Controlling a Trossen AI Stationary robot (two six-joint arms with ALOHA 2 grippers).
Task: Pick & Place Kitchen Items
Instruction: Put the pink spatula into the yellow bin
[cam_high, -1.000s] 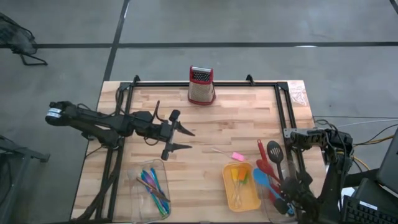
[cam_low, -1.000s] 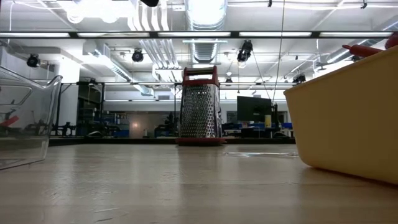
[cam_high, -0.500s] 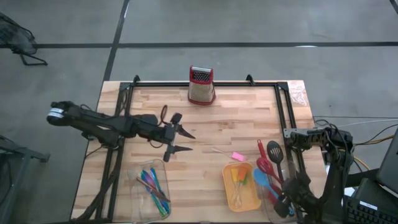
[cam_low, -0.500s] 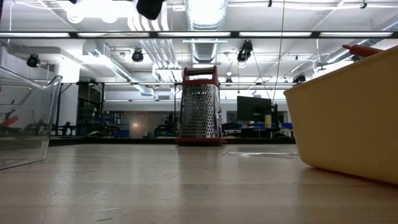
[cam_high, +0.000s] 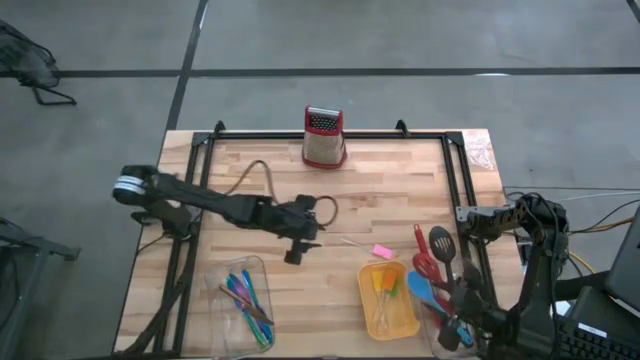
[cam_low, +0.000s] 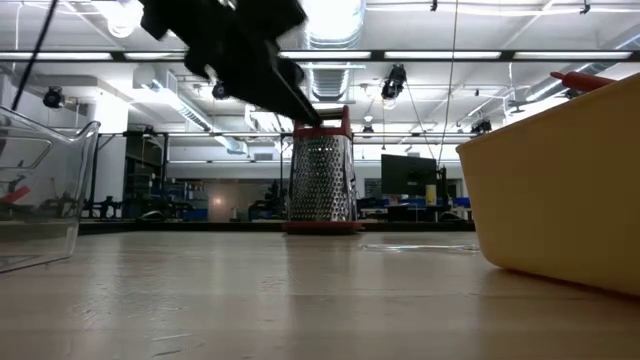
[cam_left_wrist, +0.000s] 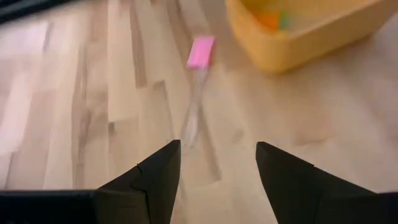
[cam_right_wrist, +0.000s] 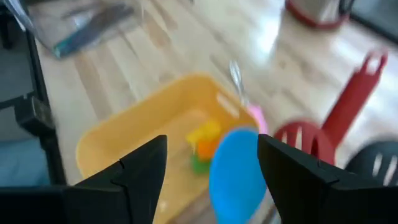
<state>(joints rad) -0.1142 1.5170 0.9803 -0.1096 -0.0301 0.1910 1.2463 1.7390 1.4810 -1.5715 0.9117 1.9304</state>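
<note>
A pink-headed spatula with a clear handle (cam_high: 368, 246) lies flat on the wood, left of the orange tray's far end; it also shows in the left wrist view (cam_left_wrist: 199, 68). My left gripper (cam_high: 303, 236) is open and hangs above the table mid-way, just left of that spatula, fingers slanting down toward it (cam_left_wrist: 217, 162). My right gripper (cam_high: 455, 325) is open at the near right, over the handle ends of red, blue and black utensils (cam_high: 432, 270). The blue spoon head (cam_right_wrist: 233, 165) shows between its fingers. I see no touch.
The orange tray (cam_high: 402, 322) holds small yellow, orange and green pieces (cam_right_wrist: 202, 146). A clear tray (cam_high: 232, 275) at the near left holds thin coloured sticks. The metal grater (cam_high: 323, 137) stands at the far edge. Bare wood lies between grater and trays.
My left gripper has gone toward the table's right edge and down, tipping its fingers downward toward the pink-headed spatula; it now shows in the low view, where it was out of sight before. A red utensil at the near right has shifted.
</note>
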